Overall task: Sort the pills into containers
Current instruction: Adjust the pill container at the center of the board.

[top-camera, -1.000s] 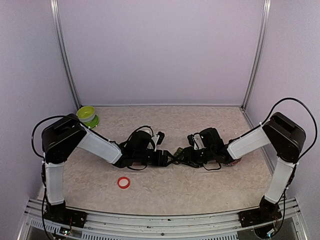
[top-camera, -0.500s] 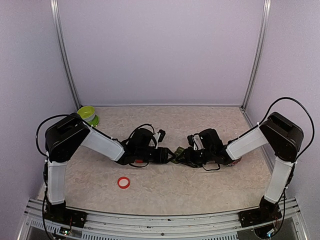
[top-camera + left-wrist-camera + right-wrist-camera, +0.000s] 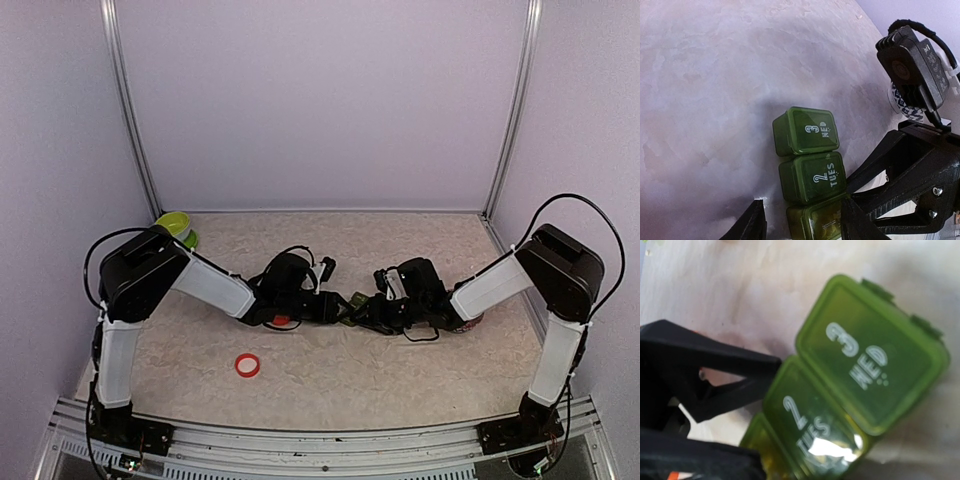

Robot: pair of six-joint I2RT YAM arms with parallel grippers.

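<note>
Pale marbled counter (image 3: 400,250) under lilac walls (image 3: 320,100): the row of three green pill boxes (image 3: 809,165) lies at its middle. The left jaws stand apart, straddling the left end box; whether the right jaws grip cannot be told.

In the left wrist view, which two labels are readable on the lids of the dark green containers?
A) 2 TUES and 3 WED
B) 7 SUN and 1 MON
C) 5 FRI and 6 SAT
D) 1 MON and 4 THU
A: on the containers, the far lid reads 3 WED and the middle lid reads 2 TUES.
</note>
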